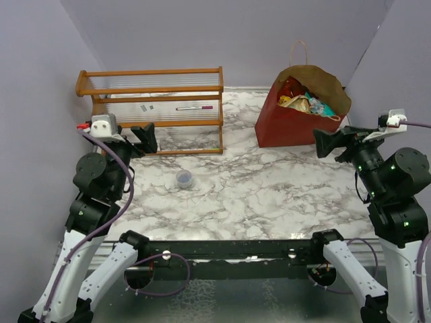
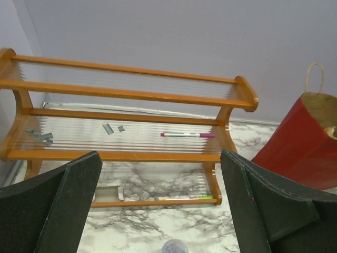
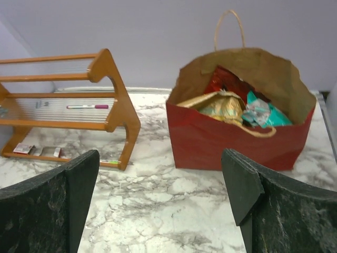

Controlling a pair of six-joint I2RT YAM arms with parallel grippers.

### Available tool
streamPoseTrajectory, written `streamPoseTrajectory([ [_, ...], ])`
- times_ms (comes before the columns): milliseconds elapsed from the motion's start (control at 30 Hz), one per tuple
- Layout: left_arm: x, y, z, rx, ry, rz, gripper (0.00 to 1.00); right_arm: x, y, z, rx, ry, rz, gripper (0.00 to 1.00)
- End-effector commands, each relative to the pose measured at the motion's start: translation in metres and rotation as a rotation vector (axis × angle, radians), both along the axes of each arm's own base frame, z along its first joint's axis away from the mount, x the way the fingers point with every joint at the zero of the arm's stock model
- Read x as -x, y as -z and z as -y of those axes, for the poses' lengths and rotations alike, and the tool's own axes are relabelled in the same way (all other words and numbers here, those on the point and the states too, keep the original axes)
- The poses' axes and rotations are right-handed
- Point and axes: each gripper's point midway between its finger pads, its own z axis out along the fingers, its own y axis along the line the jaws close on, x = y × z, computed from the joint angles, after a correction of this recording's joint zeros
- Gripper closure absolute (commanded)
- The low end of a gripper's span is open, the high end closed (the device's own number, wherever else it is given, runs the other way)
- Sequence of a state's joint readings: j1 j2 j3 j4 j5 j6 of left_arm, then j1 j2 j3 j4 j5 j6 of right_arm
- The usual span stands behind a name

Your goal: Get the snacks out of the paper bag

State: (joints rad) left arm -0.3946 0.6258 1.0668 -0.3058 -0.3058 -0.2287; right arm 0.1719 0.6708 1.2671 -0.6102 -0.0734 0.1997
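The paper bag point(image 3: 231, 142) stands upright on the table point(image 1: 256, 195), snacks point(image 3: 226, 105) inside. My left jaws and right jaws both stand spread wide, empty, apart from the bag.

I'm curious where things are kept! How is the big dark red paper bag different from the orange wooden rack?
The dark red paper bag has twisted loop handles; the orange wooden rack has see-through shelves. The bag is stuffed with crinkly snack packets; the rack holds a pink-tipped pen, a green-tipped pen and small bits. Both stand upright on the marble table.
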Motion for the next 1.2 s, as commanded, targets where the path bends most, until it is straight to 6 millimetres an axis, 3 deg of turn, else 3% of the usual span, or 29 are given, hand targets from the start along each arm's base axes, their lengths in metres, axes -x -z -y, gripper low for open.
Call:
streamPoseTrajectory([
  [0,-0.009,0.006,-0.007,0.032,-0.047,0.081,0.01,0.002,0.03,0.023,-0.079,0.141,-0.087,0.01],
  [233,-0.02,0.041,-0.012,0.038,-0.087,0.092,0.01,0.003,0.059,0.04,-0.12,0.252,-0.151,0.01],
  [633,-0.026,0.041,-0.012,0.072,-0.088,0.16,0.01,-0.004,0.083,0.06,-0.241,0.406,-0.213,0.01],
  [900,-0.032,0.041,-0.006,0.085,-0.057,0.168,0.01,-0.048,0.074,0.039,-0.463,0.366,-0.212,0.01],
  [1033,-0.036,0.041,-0.003,0.093,-0.041,0.165,0.02,-0.076,0.083,0.032,-0.605,0.375,-0.234,0.01],
  [1167,-0.038,0.043,-0.002,0.098,-0.034,0.163,0.02,-0.099,0.094,0.039,-0.704,0.451,-0.226,0.01],
])
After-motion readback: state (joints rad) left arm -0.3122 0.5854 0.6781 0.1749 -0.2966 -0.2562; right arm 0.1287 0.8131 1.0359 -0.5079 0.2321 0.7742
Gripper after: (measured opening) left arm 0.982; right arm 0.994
